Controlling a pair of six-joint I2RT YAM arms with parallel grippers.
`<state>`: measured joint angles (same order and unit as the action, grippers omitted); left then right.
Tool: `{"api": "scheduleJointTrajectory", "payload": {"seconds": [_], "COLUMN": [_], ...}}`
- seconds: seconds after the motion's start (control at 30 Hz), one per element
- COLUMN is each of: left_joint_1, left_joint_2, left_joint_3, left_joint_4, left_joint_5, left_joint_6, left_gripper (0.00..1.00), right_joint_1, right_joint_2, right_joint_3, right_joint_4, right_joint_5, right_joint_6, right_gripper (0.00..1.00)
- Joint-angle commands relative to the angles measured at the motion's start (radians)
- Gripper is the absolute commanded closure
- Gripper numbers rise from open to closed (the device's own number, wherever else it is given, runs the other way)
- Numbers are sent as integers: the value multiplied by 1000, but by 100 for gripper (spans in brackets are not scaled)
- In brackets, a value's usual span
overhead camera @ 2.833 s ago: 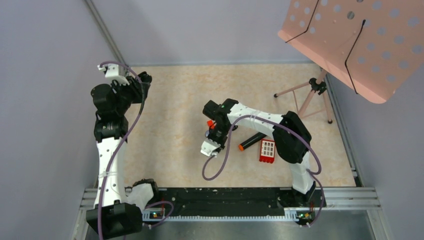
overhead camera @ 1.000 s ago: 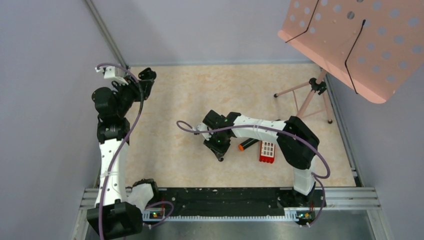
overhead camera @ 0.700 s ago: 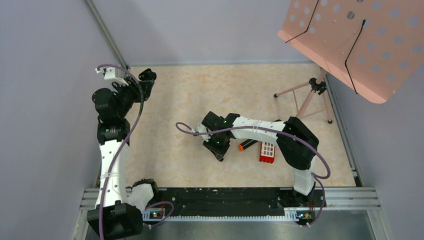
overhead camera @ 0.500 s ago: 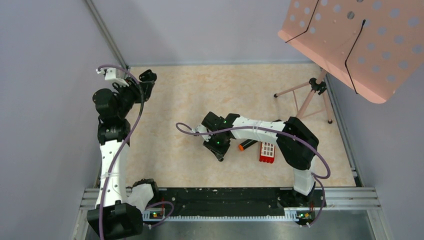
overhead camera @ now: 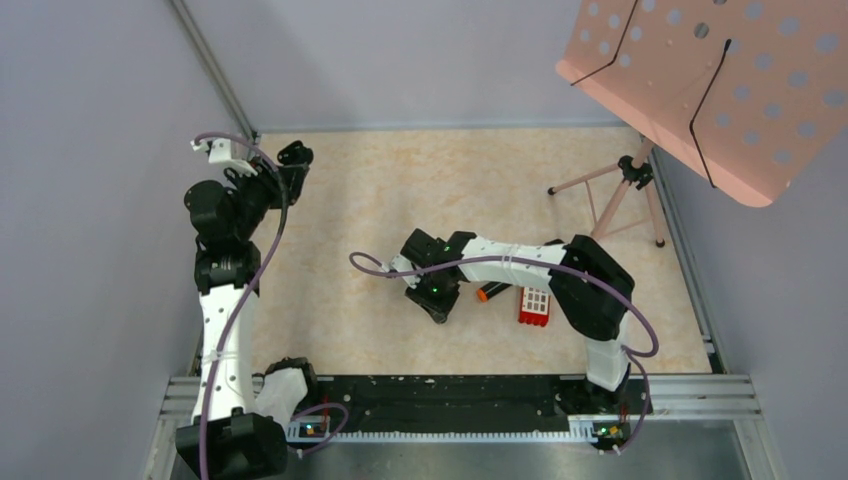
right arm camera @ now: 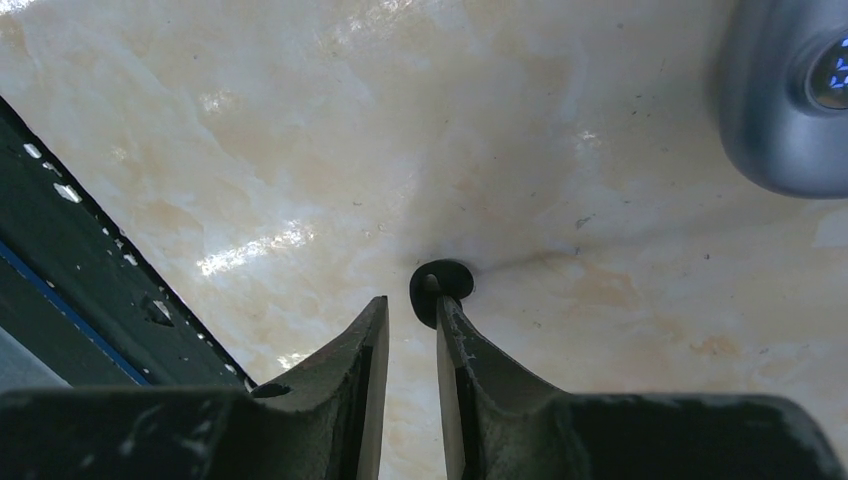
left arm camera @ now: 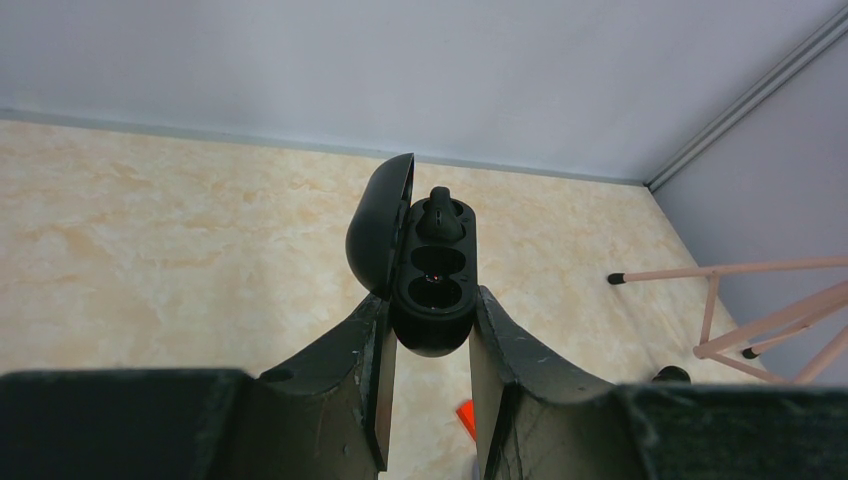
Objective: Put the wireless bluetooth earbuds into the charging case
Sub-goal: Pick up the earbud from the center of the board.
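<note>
My left gripper (left arm camera: 428,335) is shut on the black charging case (left arm camera: 432,300), held up at the far left of the table with its lid (left arm camera: 378,225) swung open. One black earbud (left arm camera: 438,215) sits in the case's far socket, and the near socket shows empty. The same gripper (overhead camera: 295,157) appears in the top view. My right gripper (right arm camera: 410,305) points down at the table centre (overhead camera: 437,312), jaws a narrow gap apart with nothing between them. A second black earbud (right arm camera: 441,290) lies on the table at the tip of its right finger (right arm camera: 452,335).
A red block (overhead camera: 535,303) and a black marker with an orange cap (overhead camera: 495,290) lie just right of the right gripper. A pink music stand (overhead camera: 720,90) on tripod legs (overhead camera: 620,190) fills the back right. A grey rounded device with a blue light (right arm camera: 790,95) lies nearby.
Since the earliest frame the right wrist has swung round and brought its fingers down to the table. Over the last second it only crept slightly left. The left arm has barely moved.
</note>
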<state>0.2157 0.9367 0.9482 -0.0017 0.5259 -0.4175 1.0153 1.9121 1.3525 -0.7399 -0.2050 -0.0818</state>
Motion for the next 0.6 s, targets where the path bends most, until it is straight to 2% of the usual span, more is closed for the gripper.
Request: {"api": "scheduleJointTrajectory", "payload": {"seconds": [0.0, 0.3, 0.57], "left_joint_1": [5, 5, 5], "left_joint_2": [-27, -34, -35], "left_joint_3": [-5, -10, -15], "left_joint_4": [33, 24, 30], "left_joint_5": [-10, -14, -17], "left_joint_6": [0, 6, 0], "left_gripper": [100, 100, 100], "right_joint_1": [17, 20, 19], "right_joint_2": [16, 37, 42], "right_joint_3": [-5, -13, -12], "right_joint_4": [19, 27, 35], "right_joint_5": [21, 56, 114], "right_joint_6": [7, 2, -20], "right_gripper": [75, 71, 72]}}
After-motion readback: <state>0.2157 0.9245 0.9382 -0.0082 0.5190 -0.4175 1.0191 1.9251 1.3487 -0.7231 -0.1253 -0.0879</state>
